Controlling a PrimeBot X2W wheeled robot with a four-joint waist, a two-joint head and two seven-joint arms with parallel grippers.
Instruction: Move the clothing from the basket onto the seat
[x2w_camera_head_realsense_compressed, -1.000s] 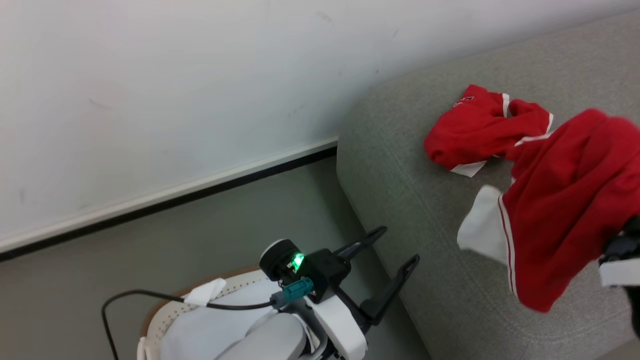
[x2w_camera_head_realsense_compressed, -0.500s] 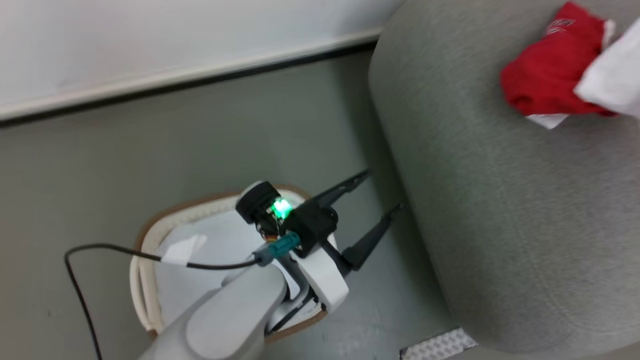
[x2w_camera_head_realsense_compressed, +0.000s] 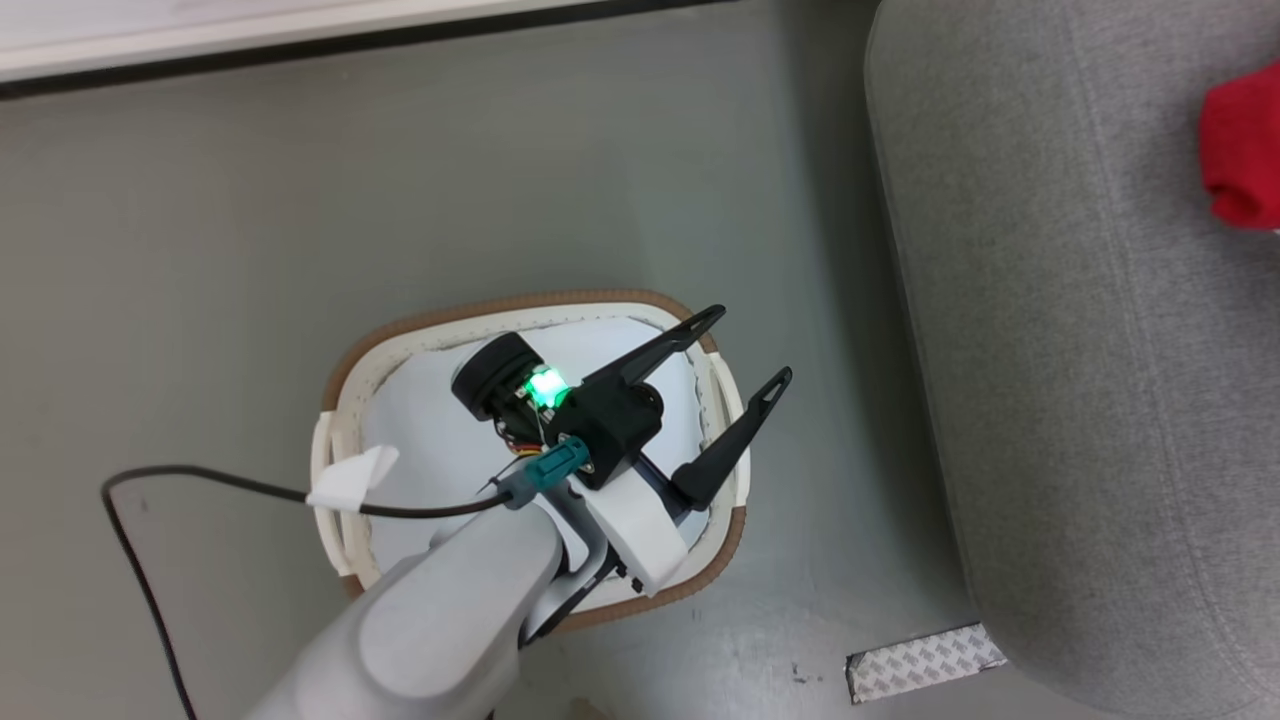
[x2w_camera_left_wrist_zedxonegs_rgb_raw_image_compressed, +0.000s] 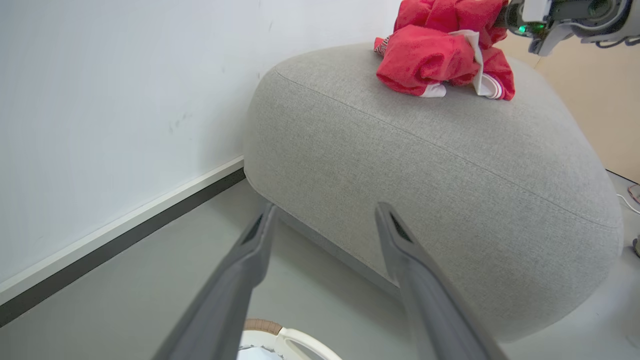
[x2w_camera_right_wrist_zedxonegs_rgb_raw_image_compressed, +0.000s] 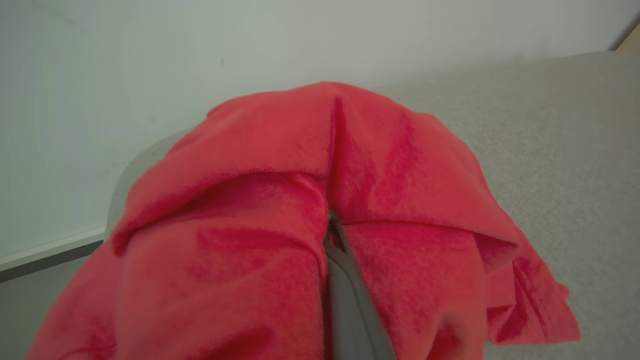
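The white basket (x2w_camera_head_realsense_compressed: 420, 325) with a brown rim stands on the floor, and its edge (x2w_camera_left_wrist_zedxonegs_rgb_raw_image_compressed: 280, 332) shows at the bottom of the left wrist view. My left gripper (x2w_camera_head_realsense_compressed: 750, 345) hangs open and empty over its right side, fingers (x2w_camera_left_wrist_zedxonegs_rgb_raw_image_compressed: 400, 250) pointing toward the grey seat (x2w_camera_head_realsense_compressed: 1080, 400). Red clothing (x2w_camera_left_wrist_zedxonegs_rgb_raw_image_compressed: 440, 55) lies bunched on top of the seat (x2w_camera_left_wrist_zedxonegs_rgb_raw_image_compressed: 425, 175); a bit of it (x2w_camera_head_realsense_compressed: 1240, 150) shows at the head view's right edge. My right gripper (x2w_camera_right_wrist_zedxonegs_rgb_raw_image_compressed: 332, 235) is shut on a red garment (x2w_camera_right_wrist_zedxonegs_rgb_raw_image_compressed: 250, 200) draped over its fingers (x2w_camera_right_wrist_zedxonegs_rgb_raw_image_compressed: 345, 300), above the seat (x2w_camera_right_wrist_zedxonegs_rgb_raw_image_compressed: 575, 150).
A pale liner (x2w_camera_head_realsense_compressed: 430, 420) covers the inside of the basket. A black cable (x2w_camera_head_realsense_compressed: 200, 480) loops over the grey floor to its left. A patch of tape (x2w_camera_head_realsense_compressed: 925, 662) lies by the seat's foot. A white wall with a dark baseboard (x2w_camera_left_wrist_zedxonegs_rgb_raw_image_compressed: 125, 240) stands behind.
The head camera has swung down and left, bringing the basket to the middle and the seat to the right edge. The left gripper stays open over the basket.
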